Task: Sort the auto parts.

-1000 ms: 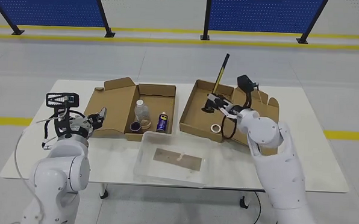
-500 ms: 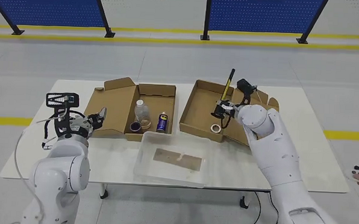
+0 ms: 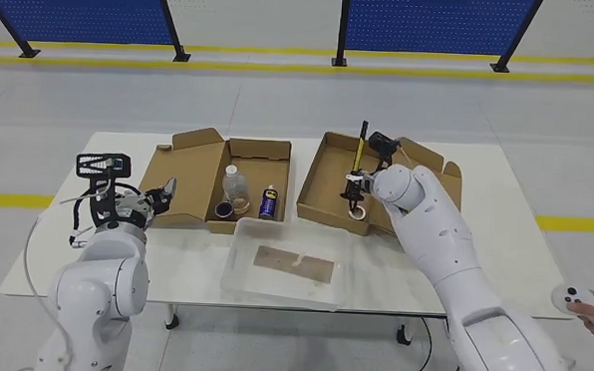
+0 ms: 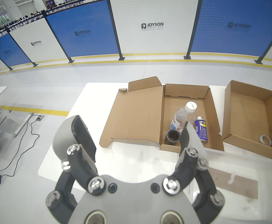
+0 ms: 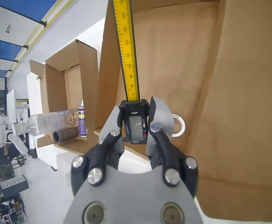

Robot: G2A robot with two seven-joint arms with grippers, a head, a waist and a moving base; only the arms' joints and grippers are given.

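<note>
Here, the robot's right arm stretches forward across the white bench (image 3: 533,256), elbow bent and wrist poised over the right box (image 3: 327,182), an open cardboard carton. The right hand (image 5: 133,118) is clamped on a digital caliper (image 5: 127,53), with one finger on each side of its black readout body. The caliper's yellow scale points away from the hand toward the box's far wall. A metal ring (image 5: 178,125) lies on the box floor just beside the hand. Whether the caliper touches the cardboard cannot be told.

The left arm is folded close by the bench's left end. The left hand (image 4: 133,129) hangs above the surface with its fingers spread wide and nothing between them, near the flat lid flap of the left box (image 3: 193,171).

Inside that box a plastic bottle (image 3: 236,188) stands upright. A spray can (image 3: 268,201) is just beside it, and a dark cylinder (image 3: 223,210) sits at the near wall, close against the bottle.

A clear tray (image 3: 236,258) rests on the bench in front of the two boxes, between the arms, with a brown sheet (image 3: 294,263) lying flat in it.
</note>
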